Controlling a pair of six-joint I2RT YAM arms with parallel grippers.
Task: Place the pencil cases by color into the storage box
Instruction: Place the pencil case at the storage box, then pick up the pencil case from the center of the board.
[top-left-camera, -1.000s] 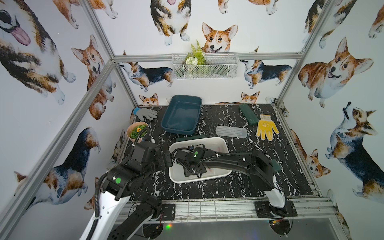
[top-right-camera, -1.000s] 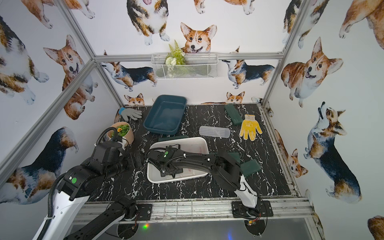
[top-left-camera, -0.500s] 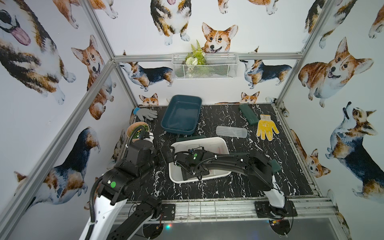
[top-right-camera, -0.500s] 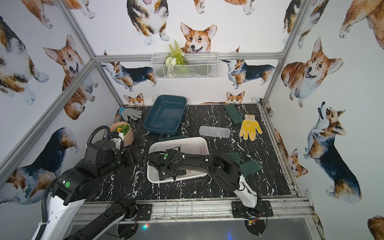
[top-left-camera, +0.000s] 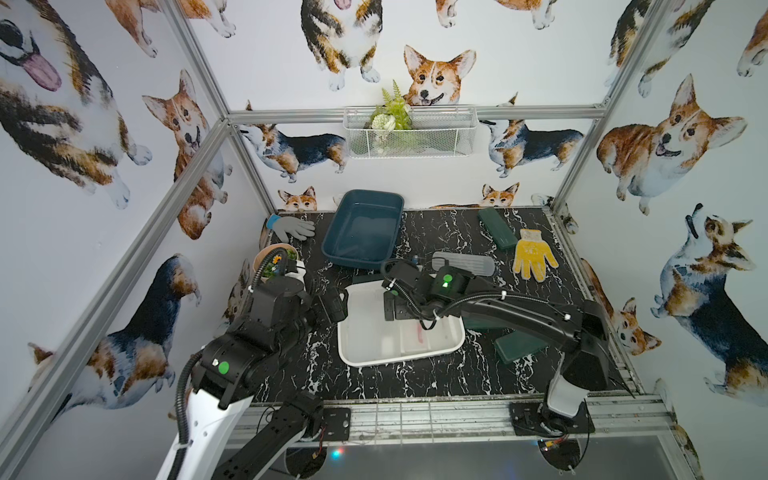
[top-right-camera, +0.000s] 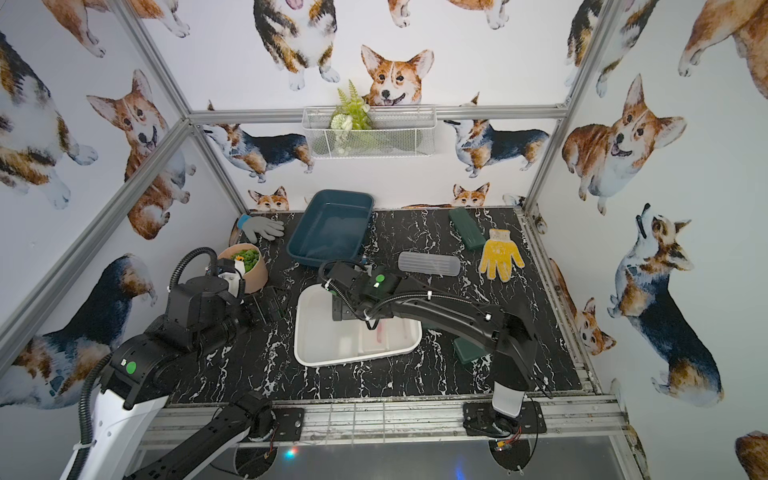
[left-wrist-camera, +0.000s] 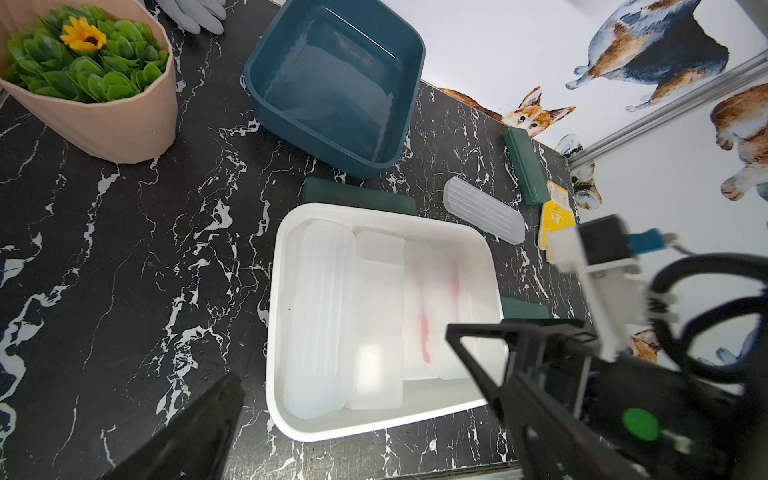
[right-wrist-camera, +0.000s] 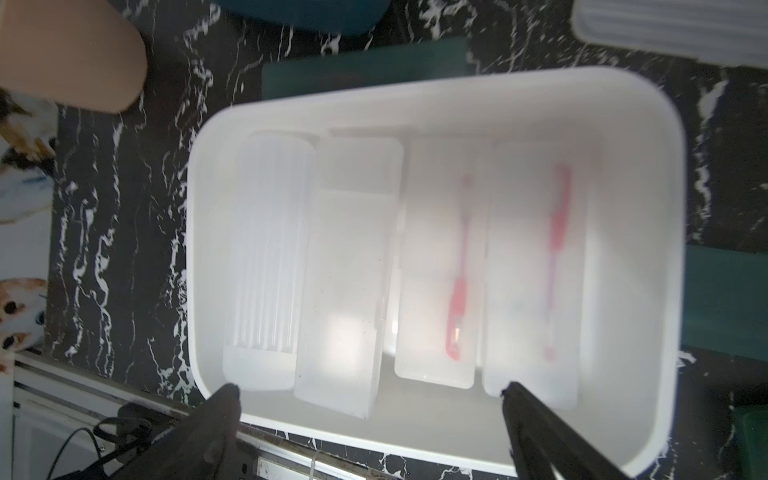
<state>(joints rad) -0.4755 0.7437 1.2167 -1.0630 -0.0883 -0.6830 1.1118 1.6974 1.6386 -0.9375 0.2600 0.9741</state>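
Release step: right fingers (right-wrist-camera: 224, 411) spread over white box (right-wrist-camera: 415, 95)
Left fingers (left-wrist-camera: 199, 428) spread; next, grasp far frosted case (top-left-camera: 461, 262)

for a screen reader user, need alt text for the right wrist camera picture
A white rectangular plastic storage box holds four frosted translucent pencil cases side by side, two with red pens inside. The right claw hangs open over the box, and a dark green oblong plastic case lies on the black marbled tabletop beside it.
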